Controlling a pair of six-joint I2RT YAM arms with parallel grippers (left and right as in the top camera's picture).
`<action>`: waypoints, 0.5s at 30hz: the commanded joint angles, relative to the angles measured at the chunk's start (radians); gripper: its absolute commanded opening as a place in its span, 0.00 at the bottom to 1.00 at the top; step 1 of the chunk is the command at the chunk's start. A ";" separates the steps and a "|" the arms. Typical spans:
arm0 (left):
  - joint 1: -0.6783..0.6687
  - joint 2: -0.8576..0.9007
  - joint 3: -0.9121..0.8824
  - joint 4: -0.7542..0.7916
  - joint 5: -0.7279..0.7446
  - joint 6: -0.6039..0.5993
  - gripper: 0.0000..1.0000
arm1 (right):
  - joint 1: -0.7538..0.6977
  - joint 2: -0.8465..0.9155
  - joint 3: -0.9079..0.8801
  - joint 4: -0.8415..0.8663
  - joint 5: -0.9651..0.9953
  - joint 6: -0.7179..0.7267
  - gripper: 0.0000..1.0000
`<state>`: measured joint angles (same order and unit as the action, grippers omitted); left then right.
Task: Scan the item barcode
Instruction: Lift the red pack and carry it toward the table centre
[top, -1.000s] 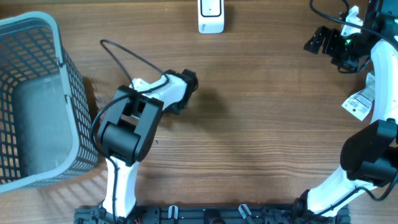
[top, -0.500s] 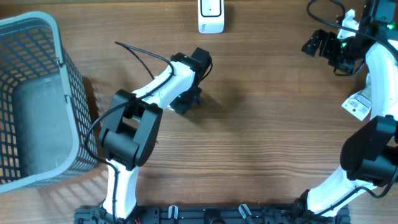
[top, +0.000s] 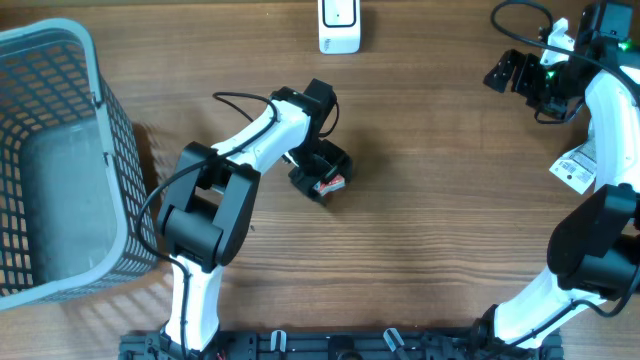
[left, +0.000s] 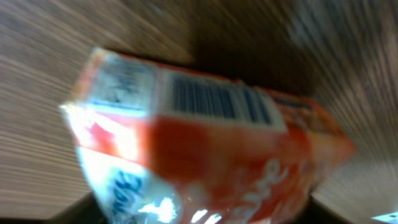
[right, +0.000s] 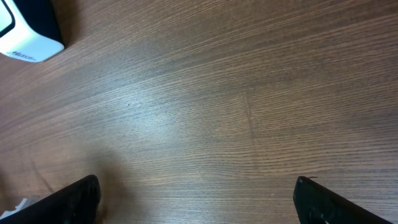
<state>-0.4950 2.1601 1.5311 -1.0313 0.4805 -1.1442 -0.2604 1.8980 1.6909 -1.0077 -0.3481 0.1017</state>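
The item is an orange and white packet (left: 205, 143) with a black barcode (left: 217, 99) on its upper face, and it fills the left wrist view. My left gripper (top: 322, 172) is opening around the packet's near end, low over the middle of the table. From overhead only the packet's orange tip (top: 332, 184) peeks out. A white scanner (top: 339, 25) stands at the back edge and also shows in the right wrist view (right: 25, 31). Far right at the back, my right gripper (top: 512, 70) hangs open and empty (right: 196, 202).
A grey mesh basket (top: 60, 160) takes up the left side. A white label (top: 575, 168) shows partway along the right arm. The left arm's black cable (top: 240, 98) loops above the wood.
My left gripper swung right and toward the front, and the orange packet now shows at its tip. The right gripper has barely shifted.
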 joint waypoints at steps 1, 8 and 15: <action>0.008 0.001 -0.010 -0.001 -0.078 0.012 0.94 | 0.002 0.010 -0.010 0.006 -0.008 0.003 1.00; 0.005 -0.059 -0.010 0.003 -0.296 0.043 1.00 | 0.002 0.010 -0.010 0.006 0.015 0.003 1.00; 0.003 -0.073 -0.011 0.005 -0.388 0.090 0.98 | 0.002 0.010 -0.010 0.005 0.014 0.003 1.00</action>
<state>-0.4908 2.1159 1.5284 -1.0233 0.1719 -1.0973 -0.2604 1.8980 1.6905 -1.0073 -0.3470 0.1017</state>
